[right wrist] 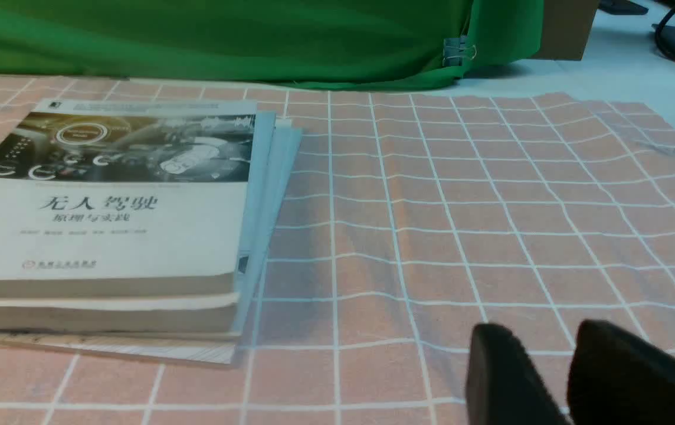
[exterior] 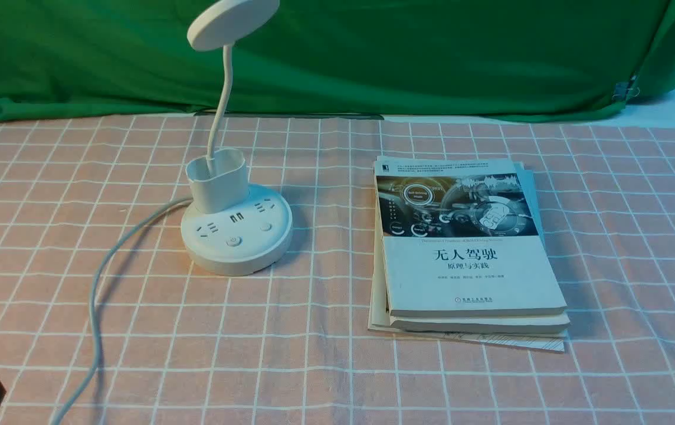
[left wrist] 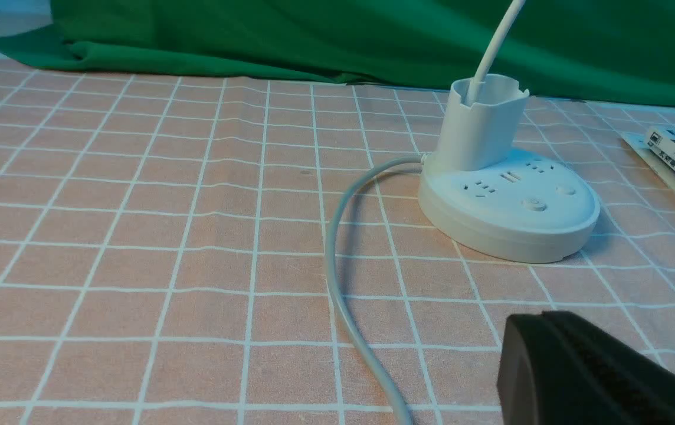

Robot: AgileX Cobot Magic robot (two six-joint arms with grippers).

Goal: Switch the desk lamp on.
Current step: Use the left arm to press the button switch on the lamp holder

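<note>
White plastic throughout, the desk lamp point(exterior: 219, 189) stands on the left half of the tabletop point(exterior: 325, 378), which is covered by a pink check cloth. A stack of books point(exterior: 467, 260) lies well apart to its right, and a green cloth point(exterior: 432, 53) hangs behind. The lamp comprises a flat disc head point(exterior: 232, 22), a thin curved neck point(exterior: 221, 100) rising from an oval cup point(exterior: 218, 177), and a round base point(exterior: 243, 260) carrying sockets and two round buttons; the front button point(exterior: 232, 241) faces up. A grey cord point(exterior: 97, 295) leaves the base on its left and trails to the near edge. No glow is evident at the disc, so the task reads as not yet begun. The left fingers point(left wrist: 579, 366) sit low at the near left corner, near the cord and short of the base; they appear pressed together with no gap, holding nothing. The right fingers point(right wrist: 503, 372), seen only in the right wrist view, hover low over bare cloth beyond the books, parted by a narrow gap and empty. The broad base probably resists a downward press, yet smooth plastic on cloth may slide if pushed sideways. The neck looks flexible and is best left untouched. No grasp seems needed, only a fingertip pressed straight down on a button. Which button works the light cannot be told.
</note>
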